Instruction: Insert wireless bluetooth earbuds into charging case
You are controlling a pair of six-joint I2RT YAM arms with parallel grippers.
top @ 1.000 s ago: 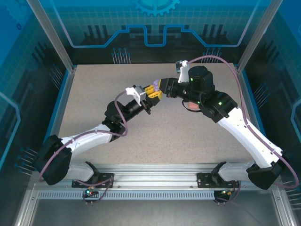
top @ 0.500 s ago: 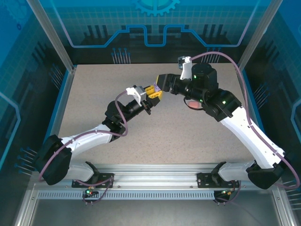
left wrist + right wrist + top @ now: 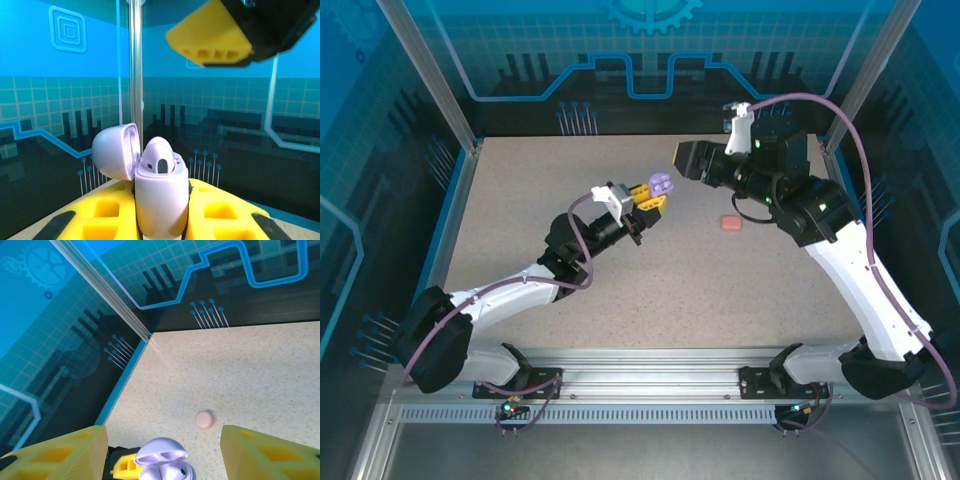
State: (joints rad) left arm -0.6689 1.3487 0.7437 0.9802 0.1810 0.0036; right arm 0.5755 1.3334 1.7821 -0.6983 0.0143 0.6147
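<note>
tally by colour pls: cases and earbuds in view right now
purple case: 1
purple earbuds, seated in that open case: 2
salmon case: 1
total: 4

lilac case [image 3: 160, 200]: upright, pinched low between the left claw's [image 3: 652, 198] fingers, off the desk | lid [image 3: 117, 152]: swung open to the left | earbuds [image 3: 160, 162]: two, lilac, seated in the case's mouth (stems hidden) | salmon case [image 3: 730, 224]: small rounded block, flat on the desk, well apart
</note>
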